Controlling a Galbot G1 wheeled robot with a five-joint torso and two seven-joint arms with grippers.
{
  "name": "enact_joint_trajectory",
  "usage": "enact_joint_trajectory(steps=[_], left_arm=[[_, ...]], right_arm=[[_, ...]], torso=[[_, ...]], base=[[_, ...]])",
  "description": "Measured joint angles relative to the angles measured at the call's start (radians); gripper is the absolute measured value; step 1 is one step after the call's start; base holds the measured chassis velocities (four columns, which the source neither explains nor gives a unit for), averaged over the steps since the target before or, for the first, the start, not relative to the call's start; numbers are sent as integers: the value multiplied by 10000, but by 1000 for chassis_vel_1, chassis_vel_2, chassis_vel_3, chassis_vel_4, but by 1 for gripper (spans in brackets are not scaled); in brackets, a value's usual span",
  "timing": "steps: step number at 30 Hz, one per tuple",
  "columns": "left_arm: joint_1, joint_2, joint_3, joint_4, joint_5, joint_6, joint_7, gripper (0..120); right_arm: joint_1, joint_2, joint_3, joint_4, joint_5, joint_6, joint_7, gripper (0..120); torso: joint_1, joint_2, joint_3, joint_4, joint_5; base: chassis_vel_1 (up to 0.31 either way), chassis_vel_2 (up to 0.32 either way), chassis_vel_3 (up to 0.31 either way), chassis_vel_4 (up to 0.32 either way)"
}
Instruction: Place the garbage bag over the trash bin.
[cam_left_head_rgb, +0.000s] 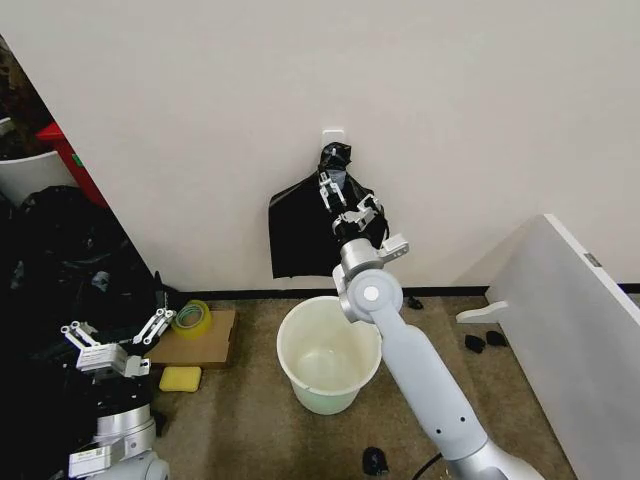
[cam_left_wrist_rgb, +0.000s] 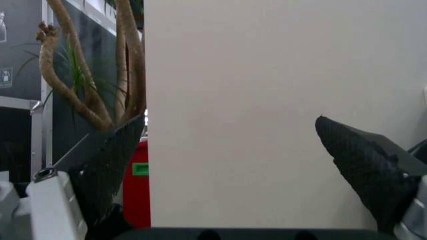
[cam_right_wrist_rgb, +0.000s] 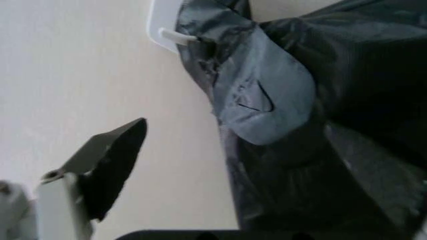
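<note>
Right gripper (cam_left_head_rgb: 335, 192), jaws spread and empty, frame centre, reaches the hook-hung garbage bag (cam_left_head_rgb: 300, 232) above the trash bin (cam_left_head_rgb: 322, 358); left gripper (cam_left_head_rgb: 115, 335), lower left, open, idle.

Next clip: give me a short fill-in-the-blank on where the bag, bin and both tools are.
1. The black garbage bag hangs from a white ____ on the wall.
2. The trash bin stands on the floor, directly ____ the bag.
3. The right tool is raised at the bag's top, its jaws ____.
4. The left tool waits low, to the ____ of the bin.

Missing words: hook; below; open; left
</note>
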Motion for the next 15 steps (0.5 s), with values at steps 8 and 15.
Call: enact_joint_trajectory(steps=[8, 15], left_arm=[[-58, 120, 12, 105, -6, -7, -10, 100], [-62, 194, -3, 137, -30, -24, -36, 100]], right_arm=[[275, 215, 111, -395, -98, 134, -192, 61], [168, 254, 116, -189, -199, 215, -385, 39]], torso=[[0, 0, 0, 1, 0], [0, 0, 0, 0, 0]], base=[[0, 0, 0, 0], [0, 0, 0, 0]])
